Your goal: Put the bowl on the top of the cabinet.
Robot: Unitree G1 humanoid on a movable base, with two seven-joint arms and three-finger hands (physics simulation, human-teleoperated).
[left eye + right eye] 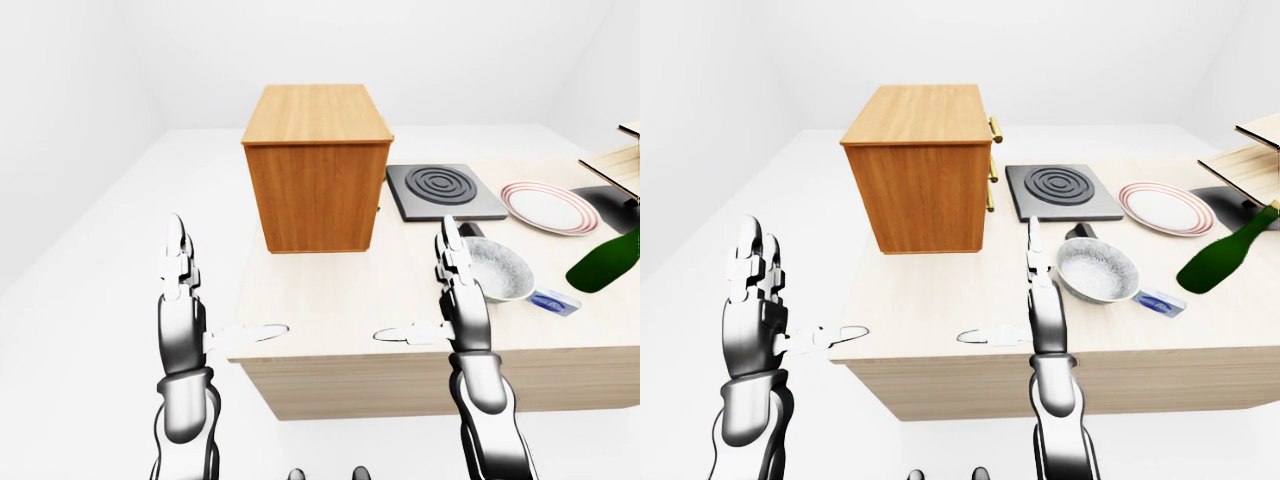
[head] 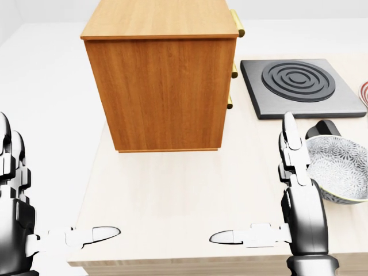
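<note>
A grey patterned bowl (image 1: 1098, 270) sits on the light wooden table (image 1: 940, 300), right of my right hand. The wooden cabinet (image 1: 925, 170) with brass handles stands at the table's far left; its flat top (image 1: 317, 112) is bare. My right hand (image 1: 1025, 305) is open, fingers upright and thumb pointing left, just left of the bowl and not touching it. My left hand (image 1: 775, 300) is open at the table's left edge, holding nothing.
A black hotplate (image 1: 444, 190) lies right of the cabinet. A red-rimmed plate (image 1: 549, 206) lies further right. A green bottle (image 1: 1220, 257) leans at the right. A small blue-white packet (image 1: 1159, 302) lies by the bowl. A wooden rack (image 1: 615, 165) stands at the far right.
</note>
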